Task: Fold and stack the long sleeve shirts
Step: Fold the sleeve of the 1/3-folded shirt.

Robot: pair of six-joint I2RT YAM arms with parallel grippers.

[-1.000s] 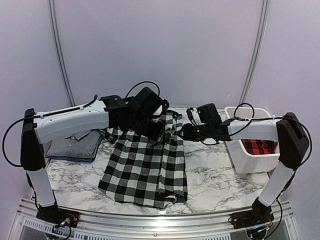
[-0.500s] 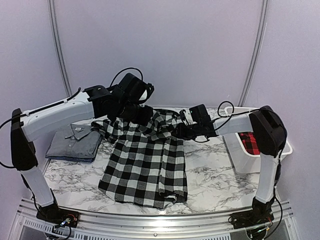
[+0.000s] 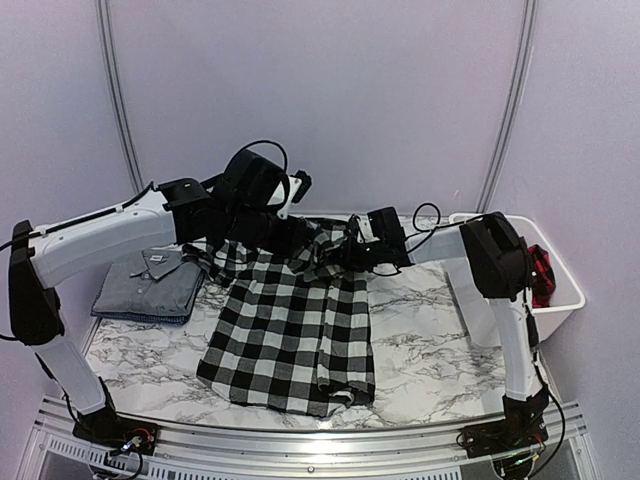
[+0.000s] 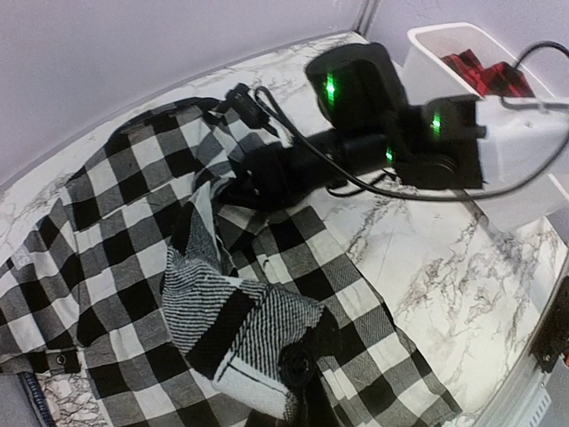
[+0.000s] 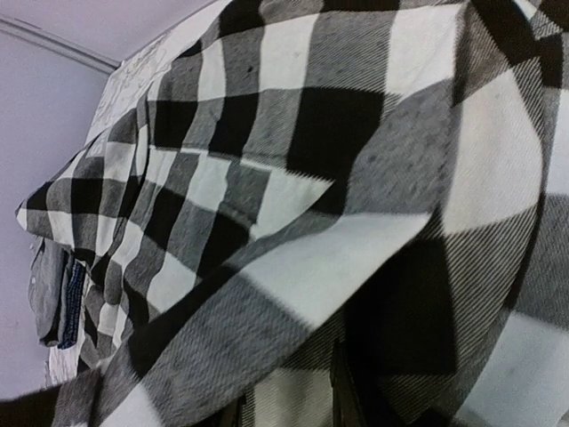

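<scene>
The black-and-white checked shirt [image 3: 290, 330] lies spread on the marble table, its far end bunched and lifted. My left gripper [image 3: 292, 240] is shut on a wad of that cloth [image 4: 236, 329], which hides its fingertips. My right gripper [image 3: 348, 255] reaches in from the right at the same raised edge. In the right wrist view the checked shirt [image 5: 293, 178] fills the frame and drapes between the fingers of the right gripper [image 5: 284, 409], which is still partly open. A folded grey shirt [image 3: 150, 282] rests at the left. The red-and-black shirt [image 3: 541, 266] sits in the bin.
A white bin [image 3: 560, 300] stands at the table's right edge, behind the right arm's raised elbow [image 3: 490, 255]. Both arms' cables loop above the shirt's far end. The rear wall stands close behind the grippers. A metal rail [image 3: 300, 445] runs along the near edge.
The right arm swung its elbow up and left, and its gripper moved left into the shirt's raised edge and narrowed on it. The left gripper drew the cloth slightly back and left.
</scene>
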